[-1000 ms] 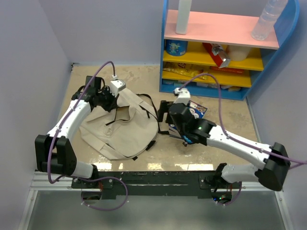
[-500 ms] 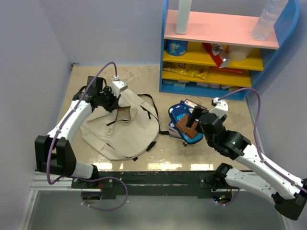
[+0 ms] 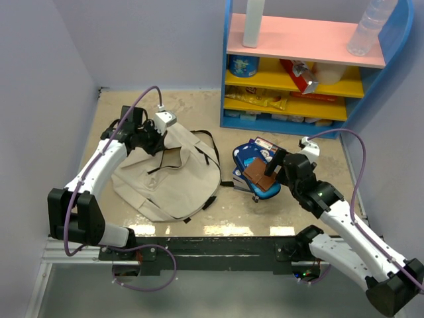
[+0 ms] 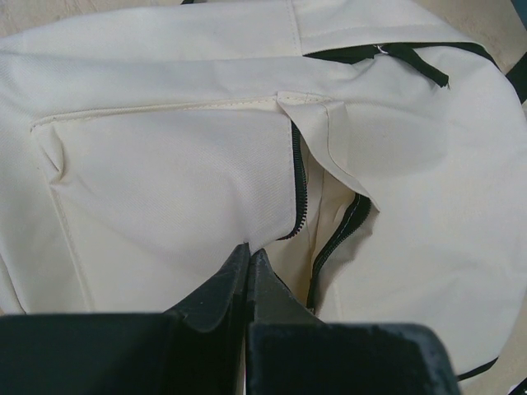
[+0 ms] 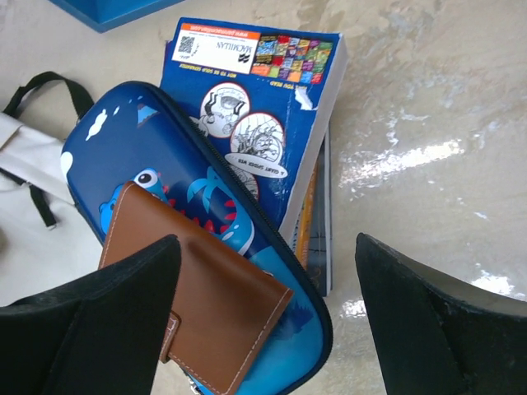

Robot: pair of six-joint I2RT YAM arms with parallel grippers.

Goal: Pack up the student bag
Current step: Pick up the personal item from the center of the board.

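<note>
Currently, left gripper (image 3: 151,138) sits at the top-left edge of the large soft cream canvas student bag (image 3: 169,182). In the left wrist view its black fingers (image 4: 216,288) are pressed fully together with the tips against the cloth. Can't tell whether a fold is pinched between them. Just beyond the tips the bag's dark zipper (image 4: 333,239) is parted, with pale lining visible inside. The bag lies slumped on the beige tabletop (image 3: 199,106), left of centre, and one black strap (image 3: 213,149) trails toward the stack on its right. That stack is a blue hard-shell pencil case with a cartoon dinosaur print (image 5: 206,185) lying on a blue-covered paperback book (image 5: 263,90). A brown stitched leather wallet (image 5: 206,313) rests on the case's near end. Right gripper (image 3: 273,169) is over the stack with its jaws spread wide, holding nothing. In its wrist view the wallet and case show in the gap between the two fingers (image 5: 99,321). Whether a fingertip touches the wallet, can't tell. Behind, at far right, stands a blue-framed shelf unit with a pink top board and yellow shelves (image 3: 228,66). A clear plastic bottle (image 3: 371,26) stands on top of it.
</note>
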